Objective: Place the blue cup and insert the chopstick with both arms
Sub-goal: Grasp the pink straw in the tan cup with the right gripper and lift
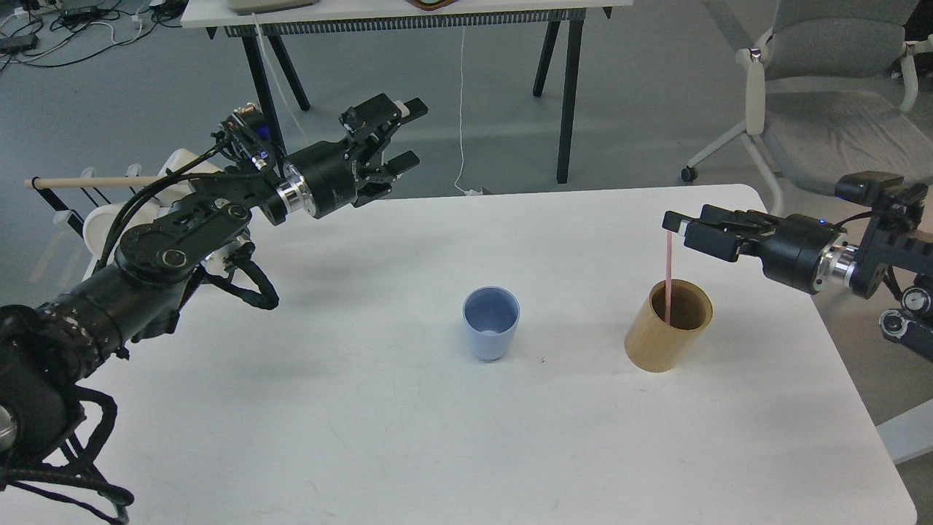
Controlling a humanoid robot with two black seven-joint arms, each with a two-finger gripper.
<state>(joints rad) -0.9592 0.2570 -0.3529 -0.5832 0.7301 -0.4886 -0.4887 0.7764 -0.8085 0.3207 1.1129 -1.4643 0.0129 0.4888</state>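
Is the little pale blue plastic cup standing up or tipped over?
Standing up. The little pale blue plastic cup rests on its narrow base on the white table, open mouth upward, blue inside showing.

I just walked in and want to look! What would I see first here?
First, the pink stick, pinched at its top by the right gripper, its lower end down inside the tan cup on the right of the white table. Then the blue cup, upright and empty mid-table, and the left gripper, open in the air.

matt plastic blue cup (pixel 491 323), smooth wooden cylinder cup (pixel 667 325)
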